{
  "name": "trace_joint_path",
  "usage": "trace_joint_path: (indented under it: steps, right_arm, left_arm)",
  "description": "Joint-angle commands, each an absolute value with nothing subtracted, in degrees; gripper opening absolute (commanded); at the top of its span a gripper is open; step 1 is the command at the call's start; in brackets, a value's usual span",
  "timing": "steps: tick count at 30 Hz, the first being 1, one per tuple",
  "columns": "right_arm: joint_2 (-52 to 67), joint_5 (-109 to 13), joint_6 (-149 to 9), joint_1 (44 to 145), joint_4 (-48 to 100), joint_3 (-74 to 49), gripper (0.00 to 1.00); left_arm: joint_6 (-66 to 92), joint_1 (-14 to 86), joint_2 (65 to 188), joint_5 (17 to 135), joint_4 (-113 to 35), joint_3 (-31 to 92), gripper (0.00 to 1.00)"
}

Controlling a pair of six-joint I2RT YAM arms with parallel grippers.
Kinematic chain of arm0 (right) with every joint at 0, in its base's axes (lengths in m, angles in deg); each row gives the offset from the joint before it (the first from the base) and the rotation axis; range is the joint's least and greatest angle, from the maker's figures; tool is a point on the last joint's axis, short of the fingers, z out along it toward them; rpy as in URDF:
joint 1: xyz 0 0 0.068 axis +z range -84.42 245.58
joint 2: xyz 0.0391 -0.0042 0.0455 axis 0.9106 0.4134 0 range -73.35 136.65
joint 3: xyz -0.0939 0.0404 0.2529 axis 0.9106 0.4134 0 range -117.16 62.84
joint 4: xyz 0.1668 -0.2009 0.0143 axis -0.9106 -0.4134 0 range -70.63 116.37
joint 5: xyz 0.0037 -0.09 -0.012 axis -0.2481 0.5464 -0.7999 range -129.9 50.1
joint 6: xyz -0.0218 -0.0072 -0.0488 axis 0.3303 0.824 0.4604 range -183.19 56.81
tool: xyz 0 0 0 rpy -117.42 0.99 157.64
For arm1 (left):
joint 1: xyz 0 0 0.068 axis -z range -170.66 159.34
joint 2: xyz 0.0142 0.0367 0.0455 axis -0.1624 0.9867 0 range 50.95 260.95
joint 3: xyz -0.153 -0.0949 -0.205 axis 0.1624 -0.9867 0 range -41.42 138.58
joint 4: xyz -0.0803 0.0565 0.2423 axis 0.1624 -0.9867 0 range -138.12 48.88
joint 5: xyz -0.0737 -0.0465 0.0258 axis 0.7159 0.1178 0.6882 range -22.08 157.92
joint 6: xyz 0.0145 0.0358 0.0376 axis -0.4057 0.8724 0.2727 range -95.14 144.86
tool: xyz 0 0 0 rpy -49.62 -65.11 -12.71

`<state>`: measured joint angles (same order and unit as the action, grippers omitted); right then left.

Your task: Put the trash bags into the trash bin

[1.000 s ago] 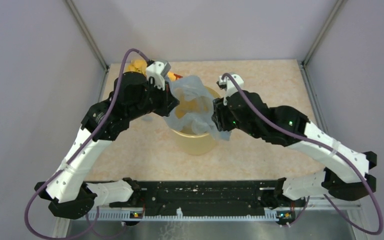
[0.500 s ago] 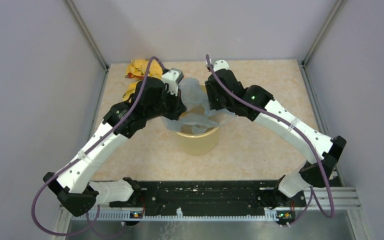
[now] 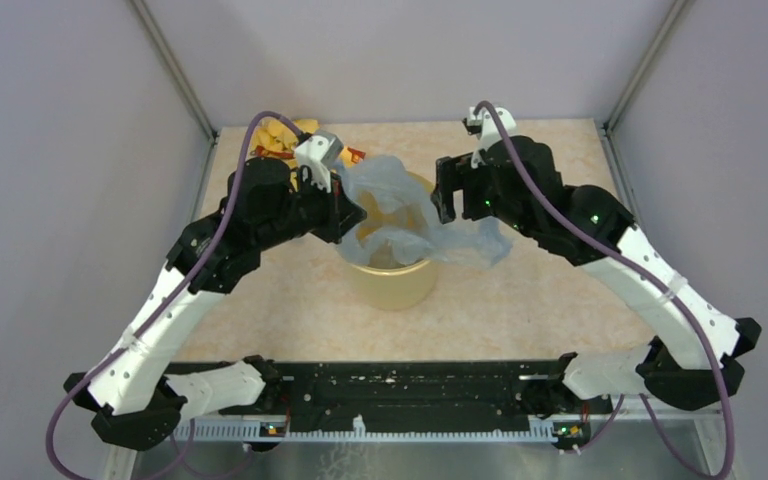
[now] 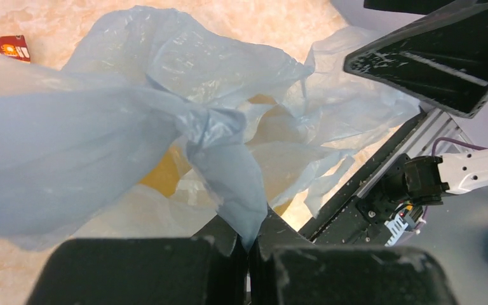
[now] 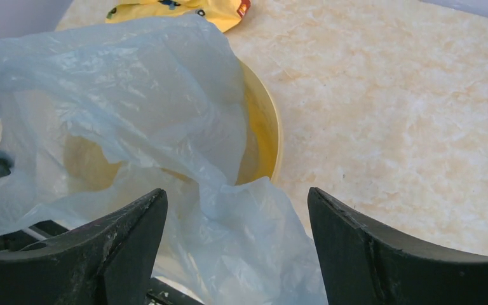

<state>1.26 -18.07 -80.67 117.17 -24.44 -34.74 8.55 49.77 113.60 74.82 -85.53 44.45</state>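
Bag draped over bin, pinched by left end effector.

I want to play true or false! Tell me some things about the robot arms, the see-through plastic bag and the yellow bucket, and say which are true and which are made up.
1. The left gripper is pinching the thin pale blue-grey plastic bag. True.
2. The right gripper is squeezed shut on the bag. False: its jaws stand wide apart and hold nothing.
3. The bag is all the way inside the round pale yellow plastic bin. False: much of it bunches above the rim and hangs over the right side.
4. A yellow cloth with red marks lies on the table at the far left. True.
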Motion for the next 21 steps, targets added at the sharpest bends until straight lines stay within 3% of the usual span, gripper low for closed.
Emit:
trace_joint_path:
  steps: [1,11,21]
  right_arm:
    - [-1.8,-20.2,-78.49,117.55,-27.92,-36.06,0.81]
    - [-4.29,-20.45,-76.86,118.38,-29.68,-33.14,0.8]
    - [6.92,-21.08,-65.39,123.08,-21.4,-41.5,0.8]
  left_arm:
    - [7.66,49.78,111.71,76.79,-86.91,46.43,0.0]
    - [6.19,49.77,108.82,80.0,-89.21,42.85,0.0]
    - [4.26,49.78,103.88,79.88,-92.13,38.19,0.0]
